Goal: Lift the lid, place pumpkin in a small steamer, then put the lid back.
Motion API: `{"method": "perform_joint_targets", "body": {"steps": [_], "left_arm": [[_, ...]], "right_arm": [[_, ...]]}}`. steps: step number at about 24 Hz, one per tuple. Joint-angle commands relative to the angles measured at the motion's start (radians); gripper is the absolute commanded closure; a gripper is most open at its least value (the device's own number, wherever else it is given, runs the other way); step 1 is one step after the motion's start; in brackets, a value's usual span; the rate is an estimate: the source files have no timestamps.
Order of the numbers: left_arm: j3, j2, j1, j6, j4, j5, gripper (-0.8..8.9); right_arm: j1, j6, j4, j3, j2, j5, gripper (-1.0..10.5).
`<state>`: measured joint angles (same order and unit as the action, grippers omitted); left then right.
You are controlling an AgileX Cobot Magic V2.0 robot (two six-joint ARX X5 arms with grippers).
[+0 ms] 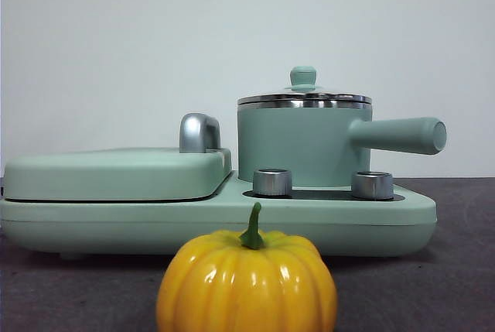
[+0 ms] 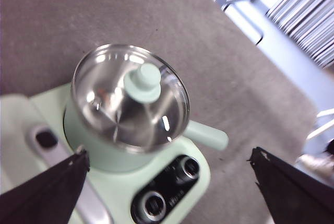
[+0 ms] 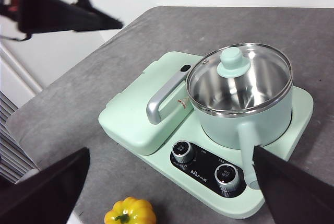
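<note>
I see the lid (image 1: 304, 97) seated on the small steamer (image 1: 298, 146), right of center in the front frame, with 2 knobs (image 1: 272, 182) on the base below it. The pumpkin (image 1: 247, 282) sits on the gray desk (image 1: 456, 270) at the lower center. My left end effector (image 2: 167, 182) hangs released above the lid; my right end effector (image 3: 172, 182) is released too, well above the desk.

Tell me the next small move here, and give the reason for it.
Probably lower the left gripper onto the lid and take its mint-green knob. The lid sits shut on the small steamer, so the pumpkin, on the table in front of the cooker, cannot go in yet. The left gripper is open above the steamer and looks nearer to it than the right gripper.
</note>
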<state>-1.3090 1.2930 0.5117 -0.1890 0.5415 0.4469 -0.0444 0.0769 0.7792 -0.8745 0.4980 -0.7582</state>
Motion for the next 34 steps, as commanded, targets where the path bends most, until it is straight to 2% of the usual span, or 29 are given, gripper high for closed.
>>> {"method": "perform_joint_targets", "body": {"steps": [1, 7, 13, 19, 27, 34], "left_arm": [[-0.112, 0.099, 0.050, 0.084, 0.016, -0.069, 3.08], [-0.236, 0.268, 0.136, 0.154, -0.003, -0.199, 3.16], [-0.244, 0.391, 0.194, 0.234, -0.119, -0.290, 3.17], [-0.244, 0.489, 0.216, 0.238, -0.245, -0.375, 3.17], [-0.244, 0.553, 0.224, 0.230, -0.272, -0.380, 3.24], [-0.244, 0.558, 0.231, 0.251, -0.270, -0.380, 5.66]], "right_arm": [[0.000, -0.009, -0.008, -0.017, 0.003, -0.001, 4.5], [0.000, -0.006, -0.009, -0.017, 0.003, -0.001, 4.5], [0.000, -0.006, -0.011, -0.017, 0.003, -0.001, 4.5], [0.000, -0.006, -0.032, -0.017, 0.003, -0.001, 4.5], [0.000, -0.006, -0.035, -0.017, 0.003, -0.001, 4.5], [0.000, -0.006, -0.035, -0.017, 0.003, -0.001, 4.5]]}}
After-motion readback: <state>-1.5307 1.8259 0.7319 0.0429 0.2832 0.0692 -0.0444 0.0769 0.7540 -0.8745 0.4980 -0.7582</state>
